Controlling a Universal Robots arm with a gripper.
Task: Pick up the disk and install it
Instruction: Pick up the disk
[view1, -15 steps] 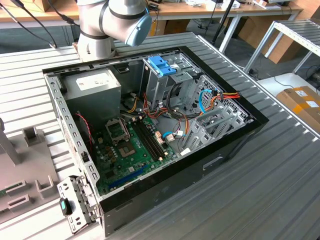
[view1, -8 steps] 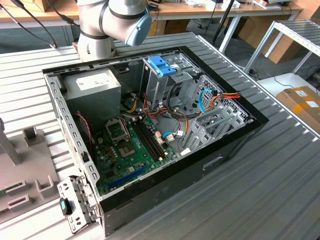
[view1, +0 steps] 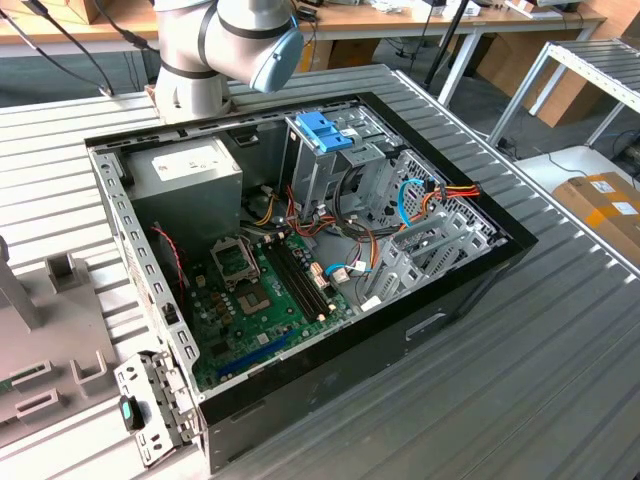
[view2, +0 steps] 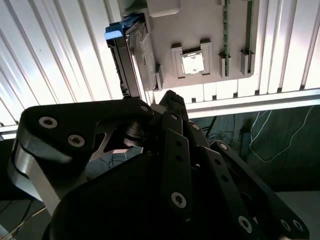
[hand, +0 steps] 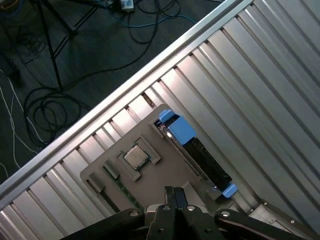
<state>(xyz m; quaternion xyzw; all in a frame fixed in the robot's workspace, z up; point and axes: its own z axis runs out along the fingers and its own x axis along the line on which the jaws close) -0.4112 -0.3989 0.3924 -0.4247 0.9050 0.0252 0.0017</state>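
Fingertips of the gripper (hand: 174, 192) (view2: 172, 97) are pressed together with nothing between them in both wrist views, hanging above a grey fixture plate (hand: 165, 172) (view2: 200, 30) and clear of everything on it. The disk (hand: 200, 152) (view2: 124, 60) stands on its long edge in a slot along one side of that plate, its dark body capped by the light-blue carrier frame, near the fingertips but apart from them. A processor chip (hand: 136, 156) (view2: 192, 63) lies flat in a pocket of the same plate, just beside the disk. The plate rests on the ribbed aluminium table (hand: 260, 75) (view1: 500, 350). In the exterior view the open computer case (view1: 480, 265) lies on this table. Taking the case as a clock, the drive cage with its blue latch (view1: 322, 130) is at one o'clock, the power supply (view1: 185, 170) at ten and the motherboard (view1: 260, 300) at seven. The arm (view1: 225, 40) rises at twelve o'clock.
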